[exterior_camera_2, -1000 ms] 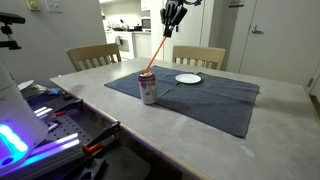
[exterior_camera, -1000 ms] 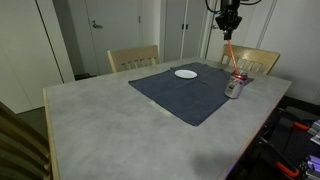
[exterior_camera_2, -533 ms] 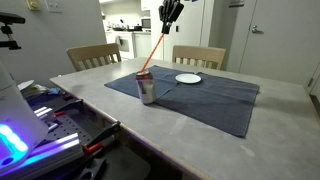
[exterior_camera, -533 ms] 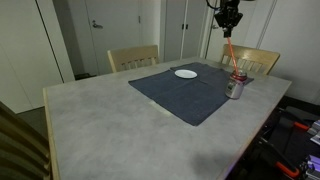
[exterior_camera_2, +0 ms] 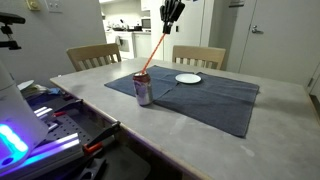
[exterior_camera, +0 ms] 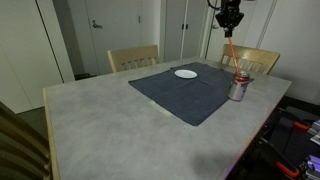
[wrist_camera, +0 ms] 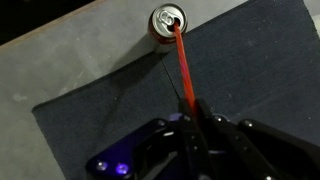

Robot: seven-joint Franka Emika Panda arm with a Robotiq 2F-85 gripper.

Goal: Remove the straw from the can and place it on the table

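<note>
The silver can stands on the edge of the dark mat on the grey table; it also shows in an exterior view and in the wrist view. The red-orange straw slants from the can's mouth up to my gripper. In an exterior view the straw reaches the gripper high above the table. In the wrist view the straw runs from the can's opening into the shut fingers.
A flat white plate lies on the mat's far part, also seen in an exterior view. Two wooden chairs stand at the table's far side. Equipment lies on a dark stand past the table edge.
The can has shifted along the mat's edge with the straw in it and now stands more upright. The gripper has stayed at about the same height.
</note>
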